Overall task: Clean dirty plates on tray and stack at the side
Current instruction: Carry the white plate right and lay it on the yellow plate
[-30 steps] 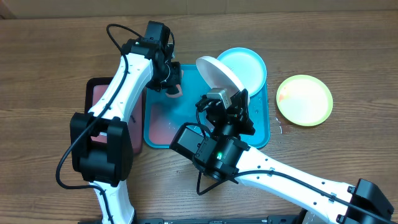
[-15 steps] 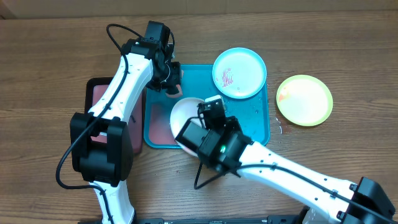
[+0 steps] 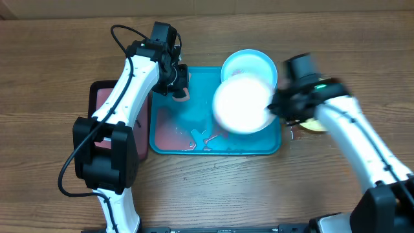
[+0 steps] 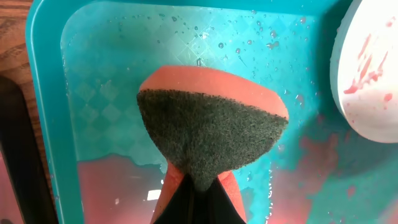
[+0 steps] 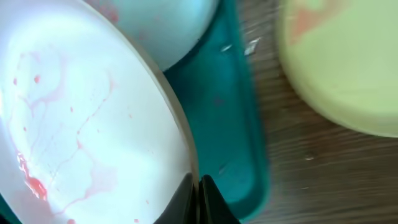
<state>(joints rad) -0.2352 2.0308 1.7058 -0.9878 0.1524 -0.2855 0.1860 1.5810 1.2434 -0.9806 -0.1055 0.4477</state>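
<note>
My right gripper (image 3: 275, 107) is shut on the rim of the white plate (image 3: 242, 103) and holds it above the right part of the teal tray (image 3: 194, 110). Faint red smears show on the white plate (image 5: 81, 137) in the right wrist view, with my fingers (image 5: 198, 198) pinching its edge. The light blue plate (image 3: 252, 63) lies at the tray's far right corner, partly behind the white one, with red smears (image 4: 367, 68). The yellow-green plate (image 3: 318, 123) lies on the table right of the tray, mostly hidden by my right arm. My left gripper (image 3: 176, 83) is shut on an orange sponge (image 4: 211, 124) with a dark scouring face, over the tray's far left.
A black-rimmed tray with a pink inside (image 3: 103, 103) lies left of the teal tray, under my left arm. Pink water pools in the teal tray's near left part (image 4: 118, 193), with drops across its floor. Wooden table lies all around.
My right arm has swung from the near middle to the right side, carrying the white plate from the tray's near middle up and to the right. The left arm has not moved.
</note>
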